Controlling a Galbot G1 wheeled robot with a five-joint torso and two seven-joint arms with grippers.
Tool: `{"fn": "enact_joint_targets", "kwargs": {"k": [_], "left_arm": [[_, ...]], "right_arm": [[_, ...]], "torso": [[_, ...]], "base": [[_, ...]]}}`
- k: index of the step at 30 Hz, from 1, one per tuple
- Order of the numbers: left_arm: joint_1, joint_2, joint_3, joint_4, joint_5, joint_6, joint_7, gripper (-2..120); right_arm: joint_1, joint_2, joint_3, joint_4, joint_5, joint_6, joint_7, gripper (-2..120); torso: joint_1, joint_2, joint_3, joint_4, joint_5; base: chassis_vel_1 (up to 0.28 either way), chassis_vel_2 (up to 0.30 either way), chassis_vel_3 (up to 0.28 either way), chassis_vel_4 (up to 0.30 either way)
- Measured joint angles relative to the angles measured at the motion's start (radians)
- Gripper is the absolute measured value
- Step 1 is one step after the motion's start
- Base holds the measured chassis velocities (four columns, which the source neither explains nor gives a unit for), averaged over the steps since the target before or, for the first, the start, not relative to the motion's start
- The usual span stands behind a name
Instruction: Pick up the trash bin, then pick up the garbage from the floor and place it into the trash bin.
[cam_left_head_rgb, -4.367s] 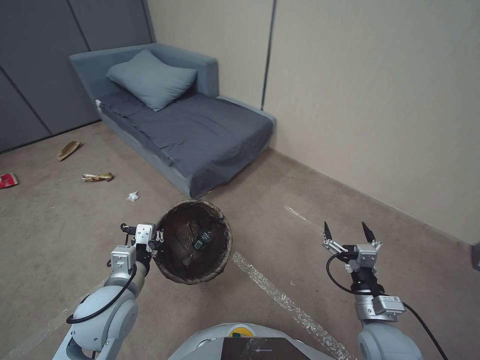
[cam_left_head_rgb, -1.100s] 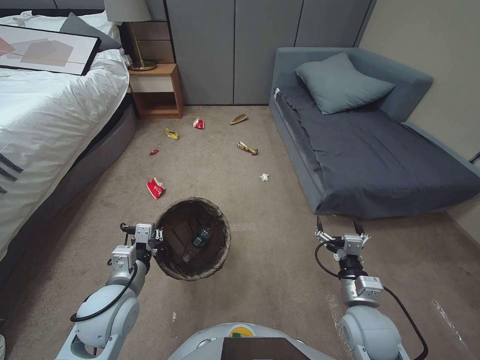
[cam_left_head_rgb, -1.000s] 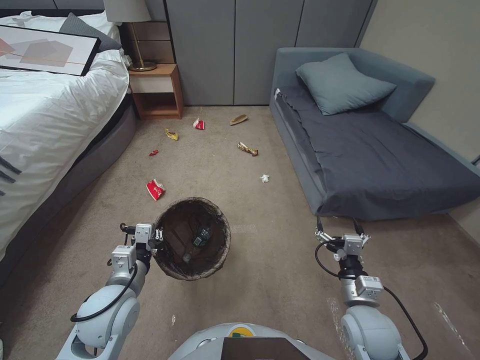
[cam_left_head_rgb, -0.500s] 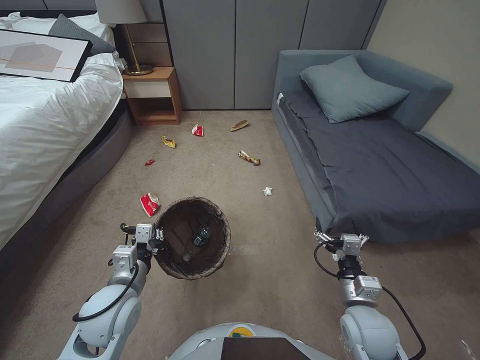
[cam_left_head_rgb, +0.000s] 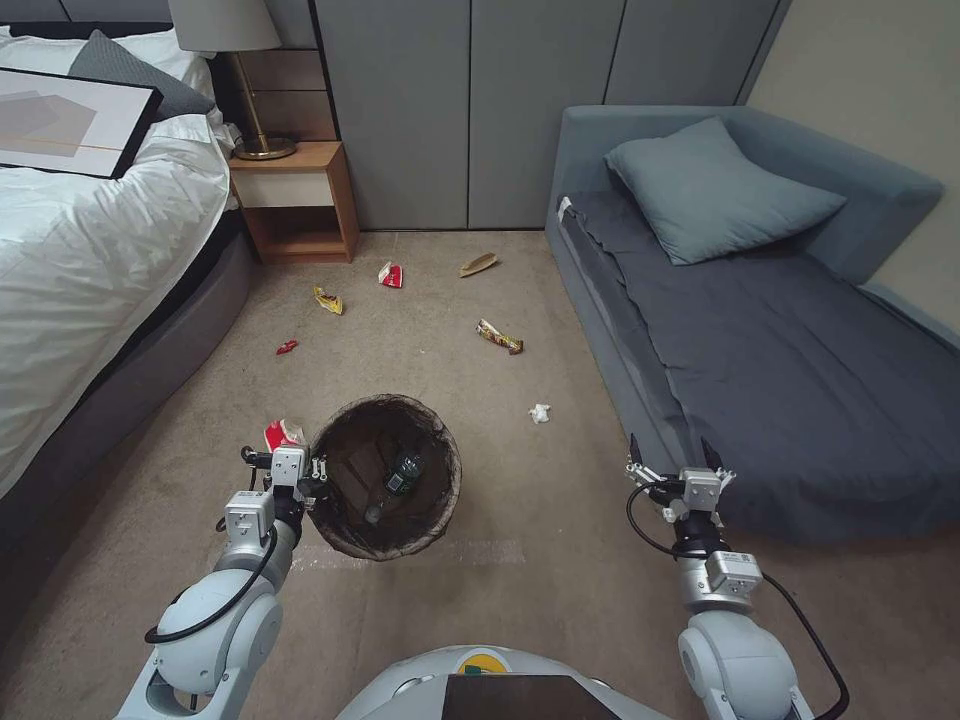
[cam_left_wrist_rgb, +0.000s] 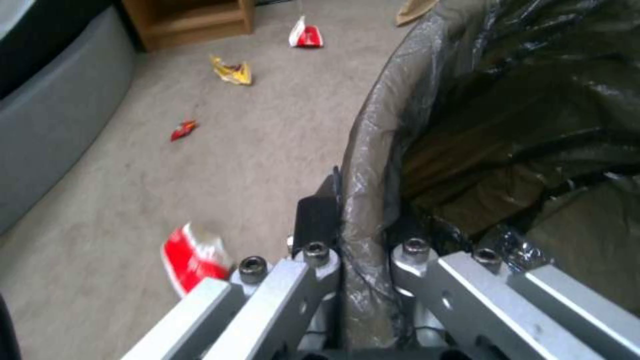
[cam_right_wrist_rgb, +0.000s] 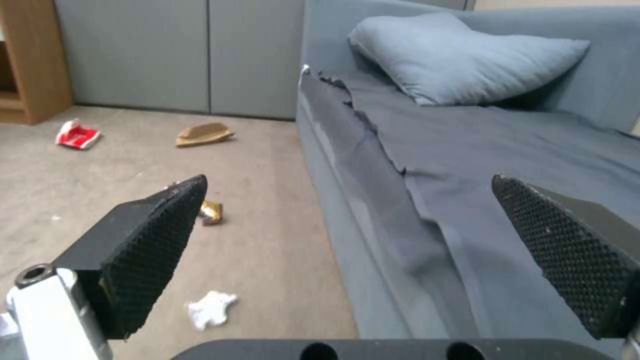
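Left gripper (cam_left_head_rgb: 312, 472) holds the trash bin (cam_left_head_rgb: 440, 500) off the carpet, jaws pinching the bag-covered rim, one finger outside and one inside. Judged reason: carrying the bin keeps its mouth up and close while the base works among the litter. A clear bottle (cam_left_head_rgb: 396, 482) lies inside already.

Right gripper (cam_left_head_rgb: 668, 462) hovers low beside the sofa (cam_left_head_rgb: 780, 330), jaws spread wide with nothing between them, apparently ready for a pick.

Garbage on the floor: a red-white carton (cam_left_head_rgb: 281, 433) just beside the bin, a white tissue (cam_left_head_rgb: 540, 412), a striped wrapper (cam_left_head_rgb: 499, 336), a yellow wrapper (cam_left_head_rgb: 328, 300), a small red scrap (cam_left_head_rgb: 287, 347), a second carton (cam_left_head_rgb: 390, 275), and a tan paper scrap (cam_left_head_rgb: 478, 264) near the cabinet doors.

The left wrist view shows the pinch on the rim (cam_left_wrist_rgb: 363, 210) up close; the head view hides that contact behind the wrist. The right wrist view shows the tissue (cam_right_wrist_rgb: 211, 308) lying low between the open fingers (cam_right_wrist_rgb: 150, 240)
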Motion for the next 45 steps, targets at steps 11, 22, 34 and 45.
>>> {"fn": "enact_joint_targets", "kwargs": {"k": [11, 22, 34, 45], "left_arm": [[0.002, 0.004, 0.0, -0.002, -0.002, -0.003, 0.002, 3], [0.002, 0.004, -0.002, -0.006, -0.003, -0.003, 0.002, 3], [0.003, 0.008, -0.007, -0.01, -0.008, -0.004, 0.006, 3], [0.008, 0.001, -0.007, -0.025, -0.01, -0.003, 0.006, 3]], "right_arm": [[-0.004, 0.002, -0.002, 0.005, -0.003, 0.0, 0.006, 100], [-0.005, 0.007, -0.01, 0.007, -0.008, 0.003, 0.013, 100], [-0.011, 0.01, -0.016, 0.013, -0.011, 0.008, 0.021, 100], [-0.005, 0.001, -0.026, 0.011, -0.011, -0.01, 0.022, 100]], "torso": [[0.0, 0.0, 0.0, -0.0003, -0.0004], [0.0, 0.0, 0.0, -0.0001, -0.0002], [0.0, 0.0, 0.0, 0.0002, 0.0], [0.0, 0.0, 0.0, 0.0001, -0.0001]], "base": [[-0.197, 0.185, 0.193, -0.196], [-0.184, 0.195, 0.181, -0.181], [-0.091, 0.104, 0.093, -0.093], [-0.014, 0.014, 0.017, -0.018]]}}
